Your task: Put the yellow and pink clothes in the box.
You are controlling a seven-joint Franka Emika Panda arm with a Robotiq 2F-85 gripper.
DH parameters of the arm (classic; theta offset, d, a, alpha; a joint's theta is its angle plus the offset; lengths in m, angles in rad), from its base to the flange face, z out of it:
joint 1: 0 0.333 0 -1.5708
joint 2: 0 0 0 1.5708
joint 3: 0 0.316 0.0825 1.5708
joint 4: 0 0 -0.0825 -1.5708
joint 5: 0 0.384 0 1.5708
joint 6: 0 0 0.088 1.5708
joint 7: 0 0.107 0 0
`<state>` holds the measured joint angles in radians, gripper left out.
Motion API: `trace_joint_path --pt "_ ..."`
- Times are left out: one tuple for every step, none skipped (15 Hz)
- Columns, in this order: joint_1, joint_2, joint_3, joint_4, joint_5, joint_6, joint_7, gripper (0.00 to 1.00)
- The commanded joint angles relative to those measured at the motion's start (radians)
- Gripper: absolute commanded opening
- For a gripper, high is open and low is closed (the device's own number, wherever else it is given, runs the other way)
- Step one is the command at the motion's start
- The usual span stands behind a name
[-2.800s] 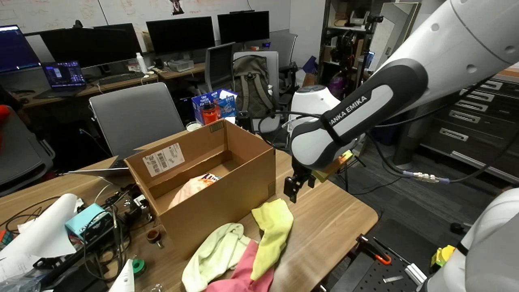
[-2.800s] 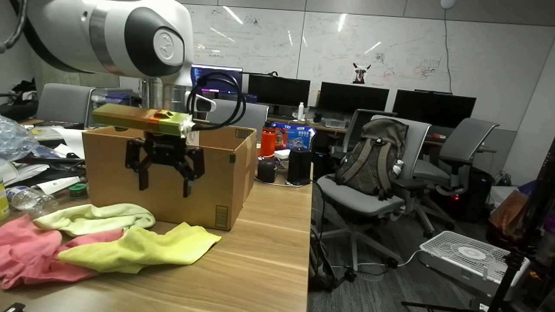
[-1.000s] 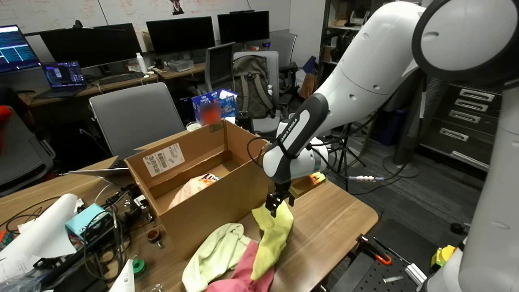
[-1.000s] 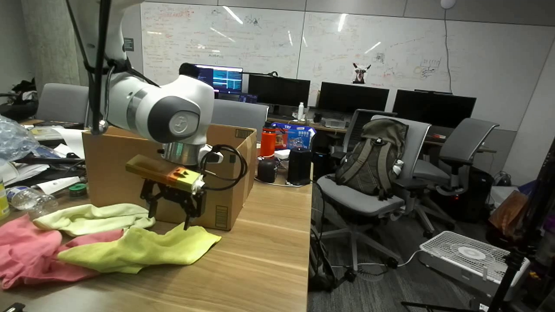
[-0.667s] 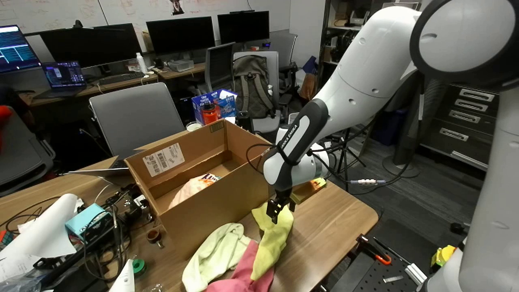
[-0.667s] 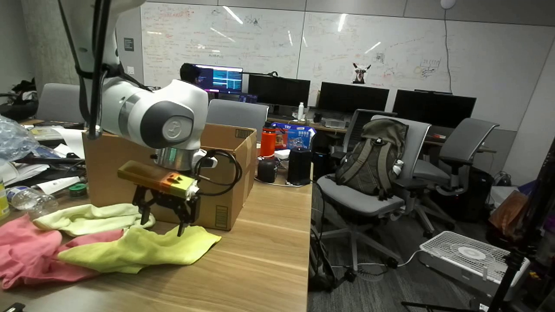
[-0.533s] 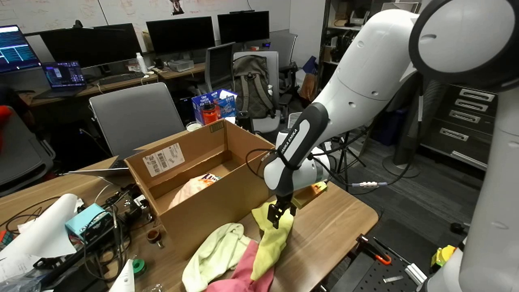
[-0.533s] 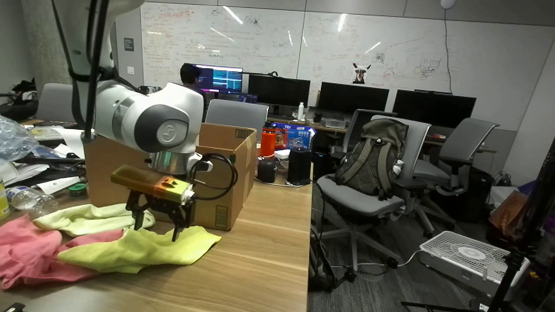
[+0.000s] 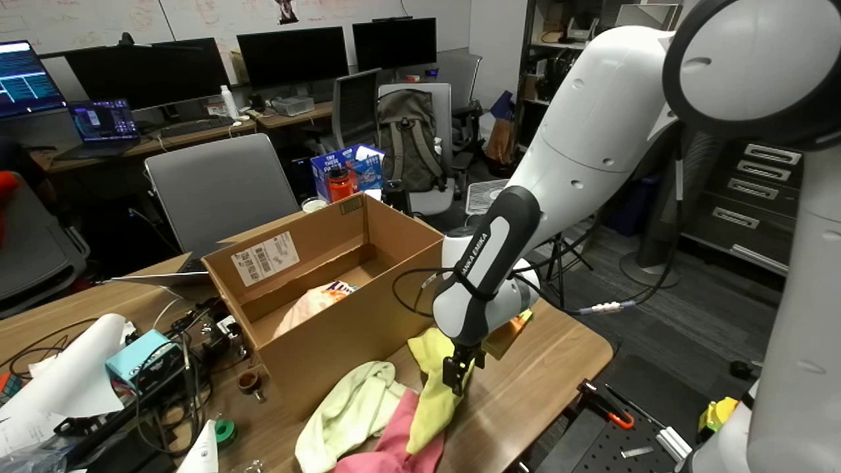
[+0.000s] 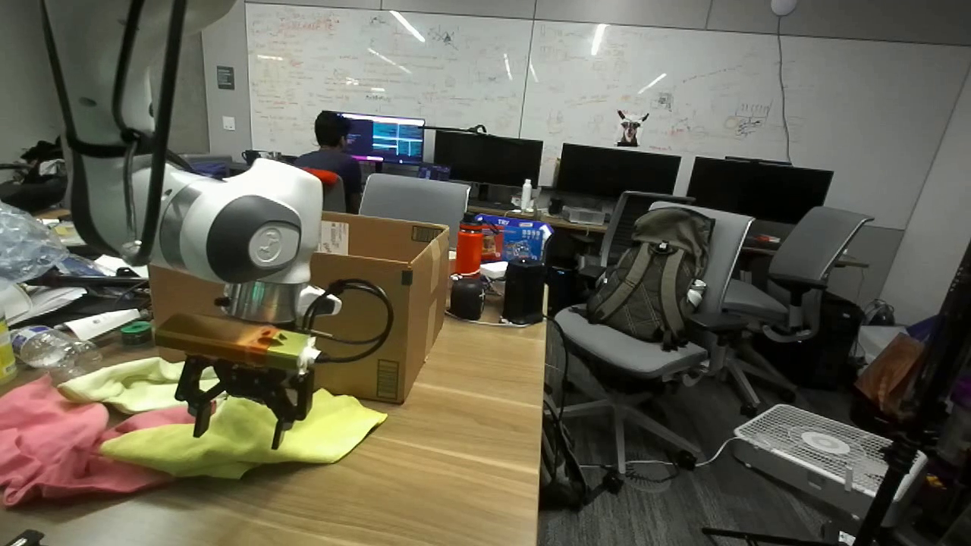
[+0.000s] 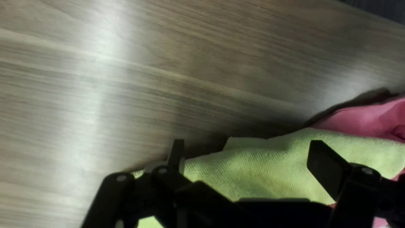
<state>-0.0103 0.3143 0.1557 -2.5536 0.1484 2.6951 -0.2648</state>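
The yellow cloth (image 9: 433,404) lies crumpled on the table in front of the box, partly over the pink cloth (image 9: 394,443); both also show in an exterior view, yellow (image 10: 334,432) and pink (image 10: 45,440). A pale green cloth (image 9: 355,407) lies beside them. The open cardboard box (image 9: 348,348) holds a light peach item (image 9: 315,305) with printing. My gripper (image 10: 239,440) is open, pointing down, low over the middle of the yellow cloth. In the wrist view the yellow cloth (image 11: 253,171) lies between the spread fingers (image 11: 248,155); whether the tips touch it I cannot tell.
The box wall (image 10: 372,326) stands just behind the gripper. Cables, a teal box (image 9: 143,355) and paper clutter the table beside the cardboard box. A plastic bottle (image 10: 53,349) lies near the pale green cloth. The table edge (image 10: 542,425) runs along one side.
My gripper has come down from in front of the box to low over the yellow cloth, shifting toward the pink cloth lately. It stays open. The cloths and box have not moved.
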Motion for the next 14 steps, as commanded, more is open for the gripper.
trace_joint_path --pt "0.009 0.002 0.008 0.002 -0.034 0.015 -0.008 1.00" --pt "0.006 0.007 0.018 0.008 -0.025 0.015 -0.015 1.00" --pt "0.008 0.013 0.021 0.012 -0.024 0.027 -0.015 1.00" --pt "0.004 0.018 0.031 0.018 -0.013 0.028 -0.022 1.00" --pt "0.001 0.023 0.039 0.026 -0.006 0.027 -0.026 1.00" --pt "-0.003 0.028 0.050 0.034 0.003 0.020 -0.033 1.00" --pt "-0.002 0.037 0.052 0.041 0.002 0.025 -0.031 1.00" --pt "-0.002 0.045 0.055 0.049 0.000 0.026 -0.031 1.00" --pt "-0.007 0.054 0.062 0.059 0.006 0.021 -0.036 1.00" --pt "-0.011 0.068 0.066 0.070 0.009 0.023 -0.039 1.00" --pt "-0.009 0.083 0.063 0.082 0.004 0.025 -0.035 1.00" --pt "-0.010 0.096 0.061 0.092 -0.001 0.028 -0.034 1.00" --pt "-0.009 0.113 0.056 0.105 -0.007 0.025 -0.029 1.00" --pt "-0.010 0.124 0.055 0.115 -0.010 0.024 -0.026 1.00"
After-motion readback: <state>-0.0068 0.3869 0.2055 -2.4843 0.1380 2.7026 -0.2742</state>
